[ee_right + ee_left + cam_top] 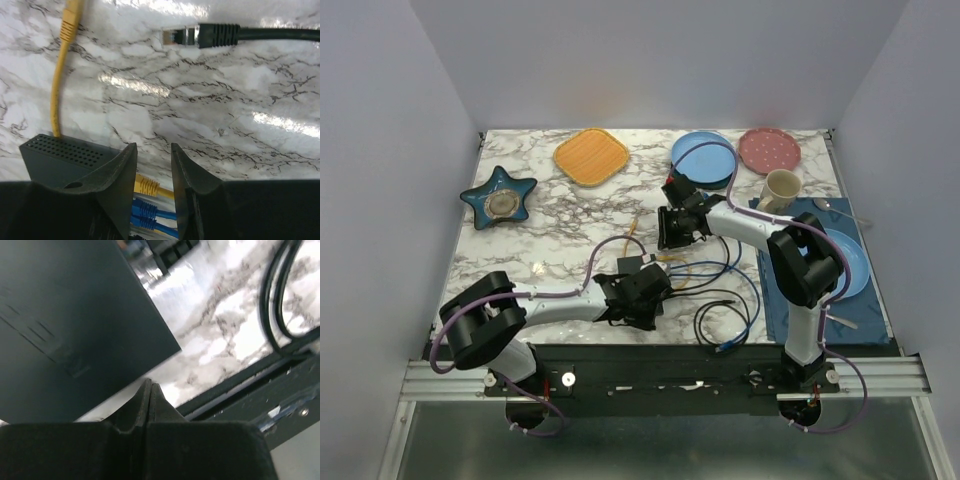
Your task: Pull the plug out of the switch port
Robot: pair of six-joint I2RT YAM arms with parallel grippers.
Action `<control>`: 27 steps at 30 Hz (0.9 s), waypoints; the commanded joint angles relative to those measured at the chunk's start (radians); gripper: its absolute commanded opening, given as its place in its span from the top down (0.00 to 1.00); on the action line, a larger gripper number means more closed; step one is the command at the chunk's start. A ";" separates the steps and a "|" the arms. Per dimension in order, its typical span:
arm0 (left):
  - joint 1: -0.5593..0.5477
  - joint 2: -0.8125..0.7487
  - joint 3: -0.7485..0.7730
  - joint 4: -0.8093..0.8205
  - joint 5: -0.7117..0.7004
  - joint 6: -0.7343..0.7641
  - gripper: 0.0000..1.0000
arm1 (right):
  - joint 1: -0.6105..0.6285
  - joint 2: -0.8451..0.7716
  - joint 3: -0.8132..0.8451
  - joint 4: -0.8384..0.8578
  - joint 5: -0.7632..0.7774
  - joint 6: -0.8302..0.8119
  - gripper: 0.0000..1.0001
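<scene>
The switch (638, 266) is a flat black box at the table's middle front; it also shows in the left wrist view (70, 320) and the right wrist view (55, 159). A yellow plug (148, 186) and two blue plugs (150, 214) sit in its ports. My right gripper (152, 152) is open, with its fingers either side above the yellow plug, touching nothing. A loose black plug (176, 36) lies on the marble. My left gripper (150, 386) is shut and empty, just off the switch's edge.
Black and blue cables (725, 290) loop to the right of the switch. A loose yellow cable (61, 70) runs from the switch. A star dish (500, 197), orange plate (591, 156), blue plate (704, 158), pink plate (768, 150) and cup (780, 190) stand behind. A blue mat (800, 300) lies at right.
</scene>
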State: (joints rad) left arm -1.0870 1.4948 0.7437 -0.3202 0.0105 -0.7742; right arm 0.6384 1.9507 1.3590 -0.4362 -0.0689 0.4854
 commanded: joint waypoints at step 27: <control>0.599 0.291 0.386 -0.097 0.091 -0.008 1.00 | 0.003 -0.010 0.009 0.059 -0.246 0.079 0.58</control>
State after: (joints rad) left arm -0.5358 1.6985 0.9966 -0.5434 0.1417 -0.8112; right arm 0.5964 1.9114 1.3273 -0.3222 -0.1207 0.5068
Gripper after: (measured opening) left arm 0.006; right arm 0.420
